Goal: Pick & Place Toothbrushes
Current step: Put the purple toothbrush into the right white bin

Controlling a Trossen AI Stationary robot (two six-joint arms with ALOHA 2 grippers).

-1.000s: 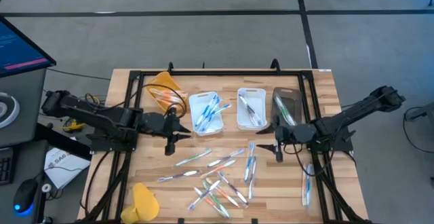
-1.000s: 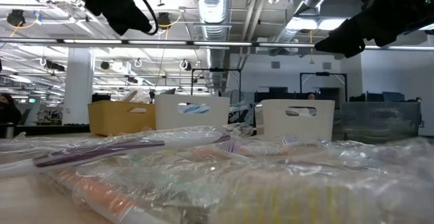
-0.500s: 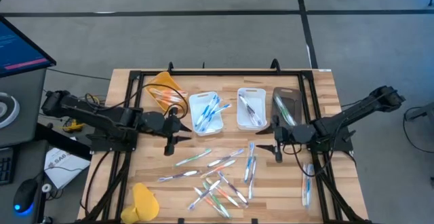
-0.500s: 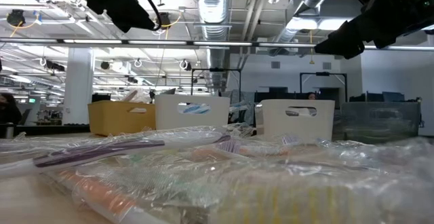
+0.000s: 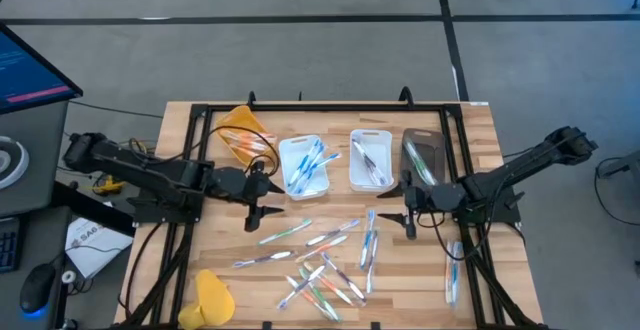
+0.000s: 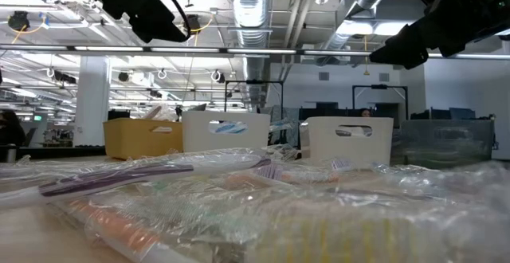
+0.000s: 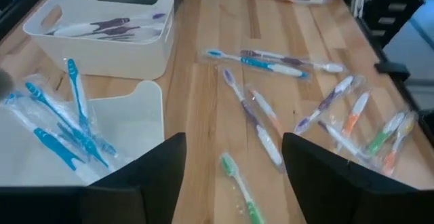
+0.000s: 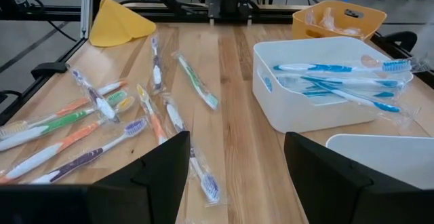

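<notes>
Several wrapped toothbrushes (image 5: 322,255) lie loose on the wooden table's near half; they also show in the wrist views (image 7: 271,125) (image 8: 102,115). More toothbrushes lie in a white tray (image 5: 303,166) (blue ones) and in a second white tray (image 5: 370,158) (grey ones). My left gripper (image 5: 262,198) hangs open above the table just left of the blue-brush tray (image 7: 129,125). A green toothbrush (image 7: 241,193) lies on the table below its gap (image 7: 234,176). My right gripper (image 5: 407,210) hangs open near the dark tray (image 5: 425,158), with nothing between its fingers (image 8: 237,176).
A tilted yellow tray (image 5: 245,135) stands at the far left and a yellow piece (image 5: 210,295) lies at the near left. A few more toothbrushes (image 5: 452,270) lie by the right rail. A black frame (image 5: 330,105) borders the table.
My left gripper has opened where it hangs, beside the blue-brush tray. Neither arm has shifted.
</notes>
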